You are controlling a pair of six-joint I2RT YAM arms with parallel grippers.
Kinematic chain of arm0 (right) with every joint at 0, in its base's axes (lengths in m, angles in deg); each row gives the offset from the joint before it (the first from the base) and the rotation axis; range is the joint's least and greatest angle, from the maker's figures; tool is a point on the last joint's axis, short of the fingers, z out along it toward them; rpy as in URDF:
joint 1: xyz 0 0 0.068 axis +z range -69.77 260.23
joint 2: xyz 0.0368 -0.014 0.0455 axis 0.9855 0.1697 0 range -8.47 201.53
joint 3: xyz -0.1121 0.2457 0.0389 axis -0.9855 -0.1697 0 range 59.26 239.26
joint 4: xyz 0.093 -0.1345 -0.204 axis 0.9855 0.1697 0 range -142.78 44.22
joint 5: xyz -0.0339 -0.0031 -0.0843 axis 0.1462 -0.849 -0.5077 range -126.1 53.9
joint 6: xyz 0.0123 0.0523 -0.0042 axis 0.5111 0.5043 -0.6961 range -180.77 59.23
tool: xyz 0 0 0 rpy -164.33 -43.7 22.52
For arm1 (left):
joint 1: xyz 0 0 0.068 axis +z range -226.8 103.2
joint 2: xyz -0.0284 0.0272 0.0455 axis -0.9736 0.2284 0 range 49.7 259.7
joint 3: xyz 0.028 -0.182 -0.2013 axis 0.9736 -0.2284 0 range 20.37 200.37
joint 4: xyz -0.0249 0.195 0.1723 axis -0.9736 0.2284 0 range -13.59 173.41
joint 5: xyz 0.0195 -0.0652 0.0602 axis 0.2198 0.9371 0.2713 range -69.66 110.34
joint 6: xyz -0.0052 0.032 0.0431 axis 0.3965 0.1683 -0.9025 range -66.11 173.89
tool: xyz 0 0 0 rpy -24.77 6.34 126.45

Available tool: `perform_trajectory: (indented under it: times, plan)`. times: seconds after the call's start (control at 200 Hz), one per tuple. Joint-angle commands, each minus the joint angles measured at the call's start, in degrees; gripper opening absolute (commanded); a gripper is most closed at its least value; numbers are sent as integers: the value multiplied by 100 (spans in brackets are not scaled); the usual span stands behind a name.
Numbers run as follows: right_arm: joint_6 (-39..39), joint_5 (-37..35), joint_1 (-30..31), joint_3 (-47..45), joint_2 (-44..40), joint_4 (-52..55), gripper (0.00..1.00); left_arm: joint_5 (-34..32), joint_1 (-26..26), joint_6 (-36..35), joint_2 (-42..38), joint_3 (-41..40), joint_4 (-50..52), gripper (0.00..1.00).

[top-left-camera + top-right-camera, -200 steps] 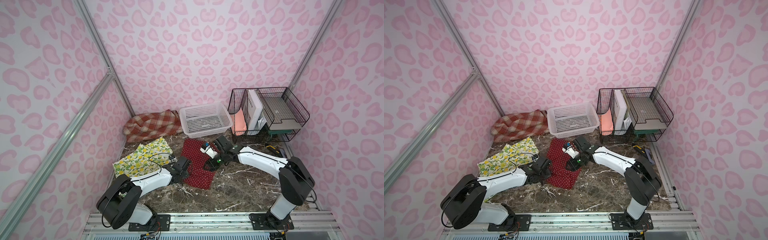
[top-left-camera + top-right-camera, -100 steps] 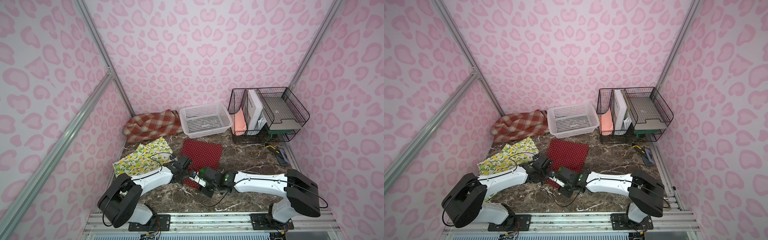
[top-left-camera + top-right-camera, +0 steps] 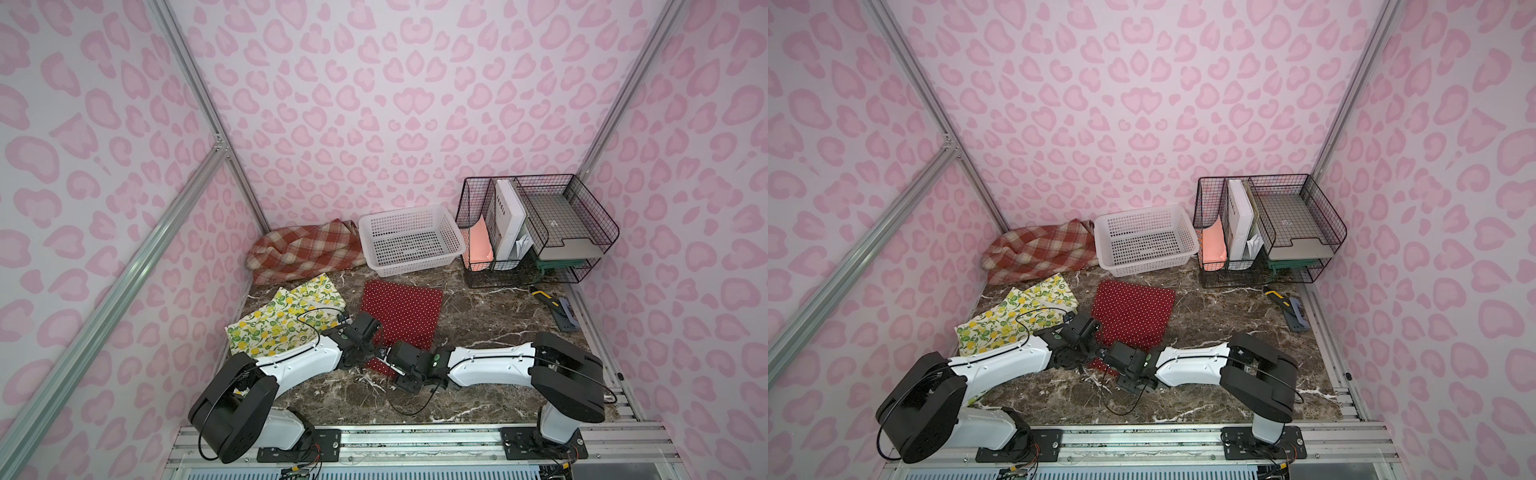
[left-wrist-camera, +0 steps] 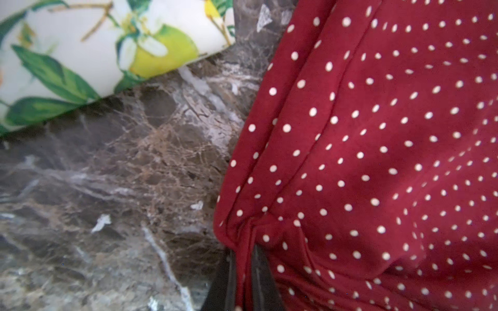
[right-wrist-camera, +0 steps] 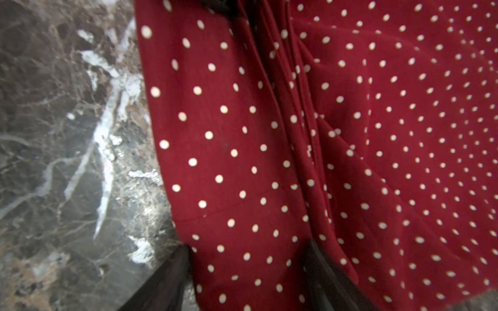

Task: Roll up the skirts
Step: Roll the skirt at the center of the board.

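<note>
Pinching the red skirt [image 3: 402,309] at its near hem, my left claw [image 4: 244,259] is clamped; my right claw [image 5: 248,253] gapes astride it. Flat on the table [image 3: 490,316], its length runs six to twelve o'clock.

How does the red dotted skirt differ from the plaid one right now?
The red dotted skirt lies spread flat on the table; the plaid skirt sits bunched against the back wall. The red one's near edge is pinched by the left gripper, with the right gripper open around it; the plaid one is untouched. Neither is rolled yet.
</note>
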Motion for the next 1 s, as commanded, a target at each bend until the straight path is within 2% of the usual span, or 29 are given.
perform_trajectory:
  times: [0.0,0.105,0.15,0.21,0.275,0.32,0.365,0.435,0.505,0.61,0.77,0.93,0.995]
  plan:
    - [61,-351,189,21,486,919,70,526,98,-261,30,12,289,0]
    - [195,-505,265,-7,676,1107,60,733,304,-374,-40,1,245,0]
    - [226,-543,268,-14,694,1156,50,804,384,-431,-92,-14,233,0]
    - [228,-548,259,11,704,1221,29,891,465,-502,-173,-10,252,0]
    - [189,-380,252,60,673,1242,17,908,521,-578,-224,45,335,0]
    - [145,-185,253,99,643,1248,11,934,562,-631,-253,111,412,13]
    - [87,94,252,150,604,1273,6,937,608,-674,-319,152,501,33]
    - [-20,784,202,271,497,1393,2,898,692,-743,-535,208,681,59]
    - [-100,1818,68,369,291,1488,0,815,812,-829,-833,244,935,71]
    - [-161,3234,-196,567,-4,1622,0,624,1040,-920,-1462,209,1368,76]
    - [-204,5052,-874,837,-131,1632,0,393,1210,-908,-2373,67,1876,77]
    - [111,6939,-1755,696,189,873,2,453,1208,-810,-2917,-134,2045,76]
    - [76,7226,-1924,859,537,857,2,585,1210,-778,-3020,-229,1964,75]
